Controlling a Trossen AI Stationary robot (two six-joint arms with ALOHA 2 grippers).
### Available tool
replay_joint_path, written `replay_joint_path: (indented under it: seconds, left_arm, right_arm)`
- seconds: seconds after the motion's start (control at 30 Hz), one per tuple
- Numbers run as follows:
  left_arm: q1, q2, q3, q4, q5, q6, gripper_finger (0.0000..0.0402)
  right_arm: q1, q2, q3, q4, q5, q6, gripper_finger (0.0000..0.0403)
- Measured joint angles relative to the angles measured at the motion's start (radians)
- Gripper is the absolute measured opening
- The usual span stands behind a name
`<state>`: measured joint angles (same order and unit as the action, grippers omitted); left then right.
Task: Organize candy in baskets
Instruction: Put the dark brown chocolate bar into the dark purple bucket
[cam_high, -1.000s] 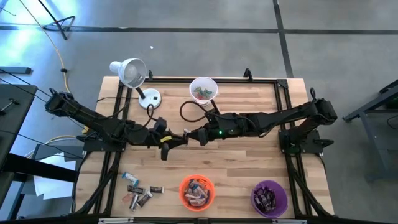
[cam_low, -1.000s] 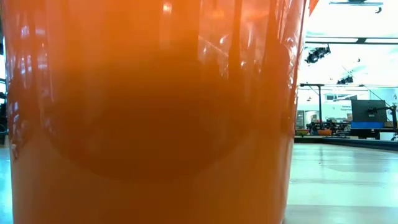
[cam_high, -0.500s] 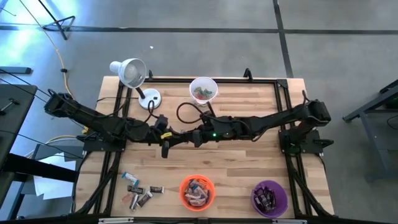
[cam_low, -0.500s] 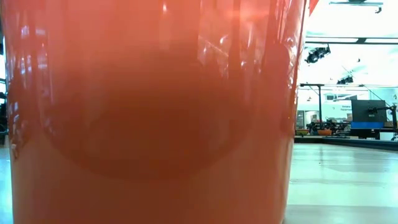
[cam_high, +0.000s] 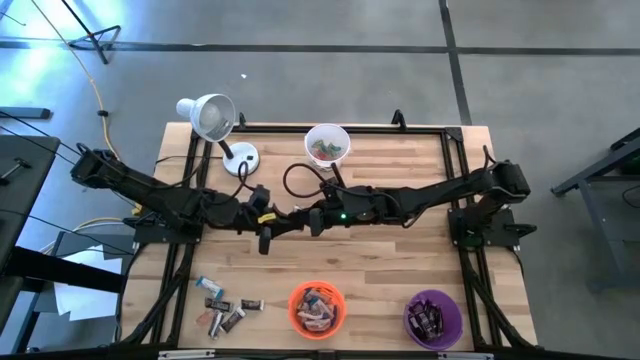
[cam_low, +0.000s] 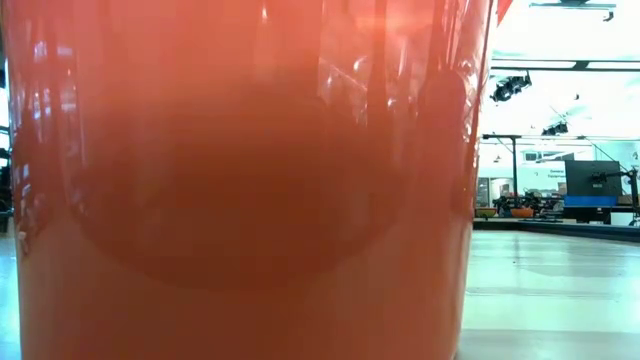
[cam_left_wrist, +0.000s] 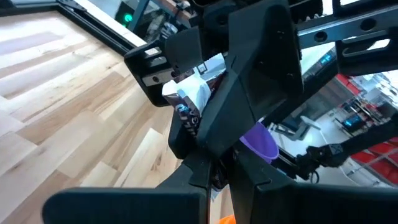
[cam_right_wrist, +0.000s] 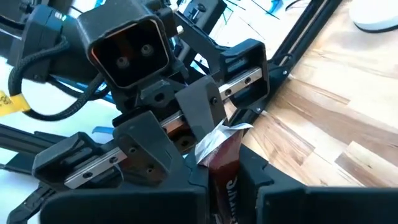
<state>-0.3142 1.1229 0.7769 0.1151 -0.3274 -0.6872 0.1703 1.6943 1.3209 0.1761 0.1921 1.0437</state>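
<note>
Above the middle of the table my left gripper (cam_high: 285, 222) and my right gripper (cam_high: 308, 218) meet tip to tip, both shut on one candy bar (cam_right_wrist: 225, 163). Its wrapper is dark red-brown with white lettering and a silvery crimped end; the left wrist view shows a white-blue end (cam_left_wrist: 189, 102). Several loose candies (cam_high: 225, 305) lie on the wood near the front left. The white basket (cam_high: 327, 143) stands at the far middle, the orange basket (cam_high: 317, 308) and the purple basket (cam_high: 433, 317) at the near edge, all with candy inside. My left gripper pinches one end of the candy bar (cam_right_wrist: 216, 139) between its two fingers (cam_right_wrist: 200, 111). It comes about level from the table's left, and the bar hangs clear of the table. My right gripper pinches the bar's other, dark red-brown part (cam_right_wrist: 227, 182) between its two fingers. It comes about level from the table's right, facing the left gripper, with the bar bridging the two.
A white desk lamp (cam_high: 212, 118) stands at the far left corner with its round base (cam_high: 240, 158) on the wood. A dark cable loops near the white basket (cam_high: 296, 178). The orange basket's wall (cam_low: 250, 180) fills the low view. Bare wood lies between the arms and the near baskets.
My right gripper has gone toward the table's left until its fingers reach the tip of the left gripper and the candy it holds. The left gripper and the candy have stayed where they were.
</note>
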Motion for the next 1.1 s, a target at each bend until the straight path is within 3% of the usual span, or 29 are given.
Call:
replay_joint_path:
  seconds: [0.23,0.43,0.63,0.73,0.9,1.1]
  left_arm:
    - [0.002,0.0,0.004,-0.08,0.121,0.022,0.0038]
    - [0.004,0.001,-0.007,-0.193,0.32,0.096,0.0083]
    - [0.025,-0.025,-0.004,-0.337,0.334,0.011,0.0116]
    - [0.025,-0.038,-0.004,-0.362,0.374,-0.025,0.0121]
    - [0.026,-0.043,-0.002,-0.381,0.402,-0.035,0.0122]
    - [0.026,-0.044,-0.002,-0.382,0.405,-0.045,0.0122]
  right_arm:
    - [0.001,0.004,-0.001,-0.013,-0.011,0.006,0.0009]
    - [0.01,-0.005,0.003,0.003,0.0,0.014,0.0004]
    - [0.03,-0.014,0.002,-0.033,-0.047,0.055,0.0004]
    - [0.062,-0.043,0.003,-0.12,-0.065,0.115,0.0003]
    - [0.154,-0.107,0.003,-0.444,-0.075,0.263,0.0003]
    - [0.335,-0.174,0.002,-0.817,-0.072,0.56,0.0003]
